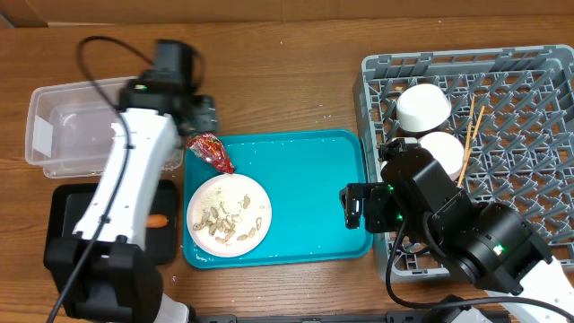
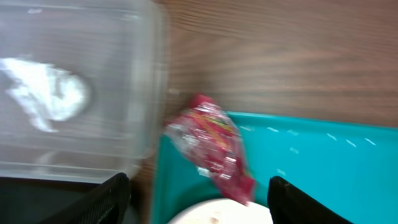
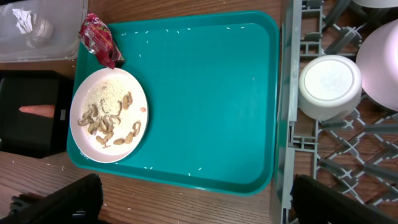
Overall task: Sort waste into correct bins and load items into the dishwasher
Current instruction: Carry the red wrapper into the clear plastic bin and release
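Observation:
The crumpled red wrapper (image 1: 212, 152) (image 2: 214, 144) (image 3: 99, 39) lies on the teal tray's back left corner. My left gripper (image 1: 199, 115) (image 2: 199, 205) is open above it, empty. The white plate (image 1: 229, 215) (image 3: 109, 115) holds beige food scraps. The clear tub (image 1: 65, 126) (image 2: 143, 74) holds the white tissue (image 2: 46, 93) (image 3: 28, 22). The carrot (image 1: 158, 221) (image 3: 37, 110) lies in the black tray (image 1: 63, 211). My right gripper (image 1: 354, 206) (image 3: 196, 202) is open and empty at the teal tray's right edge. Two white bowls (image 1: 423, 106) (image 1: 446, 151) and chopsticks (image 1: 470, 135) sit in the grey rack (image 1: 538, 117).
The teal tray (image 1: 305, 188) (image 3: 211, 93) lies between the bins and the rack, with rice grains scattered on it. A bowl (image 3: 329, 87) shows upside down in the rack in the right wrist view. The left arm reaches over the black tray.

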Action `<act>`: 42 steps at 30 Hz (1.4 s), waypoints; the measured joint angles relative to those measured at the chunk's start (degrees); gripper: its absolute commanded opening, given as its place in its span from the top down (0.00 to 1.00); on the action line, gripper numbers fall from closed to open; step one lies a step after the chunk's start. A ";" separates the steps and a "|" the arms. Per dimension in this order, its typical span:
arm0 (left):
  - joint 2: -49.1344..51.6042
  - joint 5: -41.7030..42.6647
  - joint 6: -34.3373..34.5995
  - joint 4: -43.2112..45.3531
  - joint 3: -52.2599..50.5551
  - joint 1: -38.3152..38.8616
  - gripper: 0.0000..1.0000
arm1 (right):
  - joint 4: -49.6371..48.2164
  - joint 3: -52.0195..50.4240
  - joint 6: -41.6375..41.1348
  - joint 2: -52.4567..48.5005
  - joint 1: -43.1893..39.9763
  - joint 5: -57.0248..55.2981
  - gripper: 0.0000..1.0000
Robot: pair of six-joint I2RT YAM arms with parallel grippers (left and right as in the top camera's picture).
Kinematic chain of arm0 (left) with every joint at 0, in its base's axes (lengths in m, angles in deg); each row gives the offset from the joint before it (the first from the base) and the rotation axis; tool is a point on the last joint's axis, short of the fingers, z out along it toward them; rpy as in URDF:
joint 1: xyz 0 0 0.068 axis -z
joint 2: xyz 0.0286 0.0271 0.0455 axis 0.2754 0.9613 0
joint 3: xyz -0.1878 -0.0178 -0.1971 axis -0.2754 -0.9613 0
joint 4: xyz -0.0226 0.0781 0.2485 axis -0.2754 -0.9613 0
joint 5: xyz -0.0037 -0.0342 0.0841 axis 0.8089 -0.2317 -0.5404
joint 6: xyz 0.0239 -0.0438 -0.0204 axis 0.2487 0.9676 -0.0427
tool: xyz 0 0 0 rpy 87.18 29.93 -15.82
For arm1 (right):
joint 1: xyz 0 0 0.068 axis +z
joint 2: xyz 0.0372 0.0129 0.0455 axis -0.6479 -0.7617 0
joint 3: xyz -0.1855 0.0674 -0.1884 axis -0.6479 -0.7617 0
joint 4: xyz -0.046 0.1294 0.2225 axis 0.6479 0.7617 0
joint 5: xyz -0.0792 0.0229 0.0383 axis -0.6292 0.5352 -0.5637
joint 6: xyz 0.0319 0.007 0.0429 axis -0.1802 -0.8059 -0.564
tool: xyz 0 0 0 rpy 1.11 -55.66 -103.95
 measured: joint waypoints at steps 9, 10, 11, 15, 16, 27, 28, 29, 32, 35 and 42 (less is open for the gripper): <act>8.87 -4.68 7.32 7.58 -7.63 9.05 0.32 | 0.76 0.00 -0.07 0.00 0.00 -0.02 0.00; 10.69 -4.85 7.76 7.96 -8.02 9.14 0.34 | 0.76 0.00 -0.04 0.00 0.00 0.00 0.00; 12.63 -5.01 8.20 8.41 -8.44 9.14 0.36 | 0.79 0.00 -0.07 0.00 0.00 0.00 0.00; 16.98 -5.31 9.55 9.86 -9.01 9.01 0.58 | 0.74 0.00 -0.09 0.00 0.00 0.04 0.00; 17.42 -5.29 9.86 10.03 -9.01 8.98 0.66 | 0.76 0.00 -0.07 0.00 0.00 0.04 0.00; 16.55 -5.57 10.23 1.92 -0.94 8.98 0.96 | 0.79 0.00 -0.07 0.00 0.00 0.02 0.00; 15.76 -5.57 10.03 0.90 1.05 8.98 0.96 | 0.79 0.00 -0.09 0.00 0.00 0.04 0.00; 14.64 -5.57 9.66 0.22 3.08 8.94 0.96 | 0.79 0.00 -0.07 0.00 0.00 0.07 0.00; 10.27 -5.79 8.52 -2.12 9.81 8.09 0.96 | 0.92 0.00 -0.07 0.00 0.00 0.07 0.00; 5.22 -6.51 8.13 -3.28 13.84 5.51 0.96 | 1.03 0.00 -0.07 0.00 0.00 0.07 0.00; 3.63 -7.32 12.07 -4.63 14.56 -7.76 0.52 | 1.07 0.00 -0.07 0.00 0.00 0.04 0.00</act>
